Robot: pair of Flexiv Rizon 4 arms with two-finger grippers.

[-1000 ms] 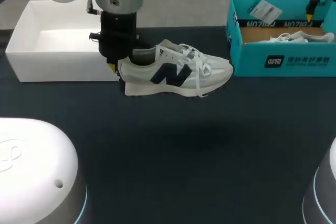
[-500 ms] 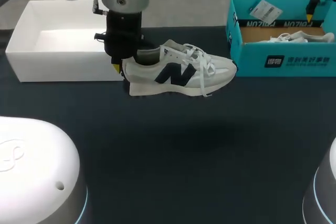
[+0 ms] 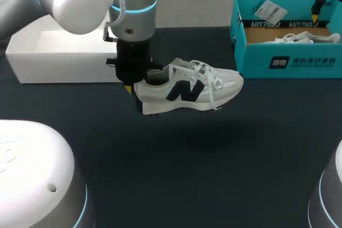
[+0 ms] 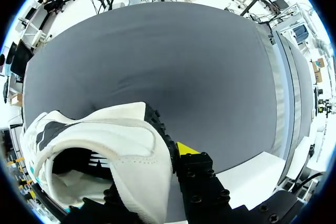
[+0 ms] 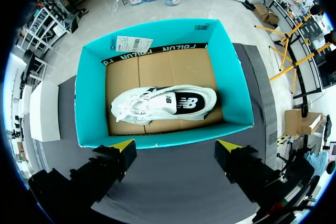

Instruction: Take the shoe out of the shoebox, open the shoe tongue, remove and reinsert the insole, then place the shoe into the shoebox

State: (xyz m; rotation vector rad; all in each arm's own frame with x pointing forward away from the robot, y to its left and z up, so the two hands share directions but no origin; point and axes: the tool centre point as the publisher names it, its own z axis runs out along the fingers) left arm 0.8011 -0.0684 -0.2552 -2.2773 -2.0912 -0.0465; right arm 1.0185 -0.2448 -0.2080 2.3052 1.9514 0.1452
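Observation:
A white sneaker [image 3: 189, 86] with a dark logo hangs well above the dark table, toe pointing right. My left gripper [image 3: 131, 85] is shut on its heel collar. In the left wrist view the sneaker [image 4: 115, 140] fills the space at my left gripper [image 4: 155, 163]; one yellow fingertip [image 4: 186, 148] presses the outside of the heel and the other is hidden inside. The teal shoebox [image 3: 288, 60] stands at the back right with a second white sneaker [image 5: 163, 103] lying in it. My right gripper [image 5: 176, 145] hovers open above the shoebox [image 5: 94, 103] and shows in the head view as the right gripper [image 3: 318, 9].
A white box lid [image 3: 32, 62] lies at the back left, close behind my left arm. A paper tag [image 5: 130, 43] rests on the shoebox's far wall. Dark tabletop [image 3: 203, 169] stretches across the front and middle.
My left arm has lowered the sneaker, with only a little sideways drift. The right arm has stayed still.

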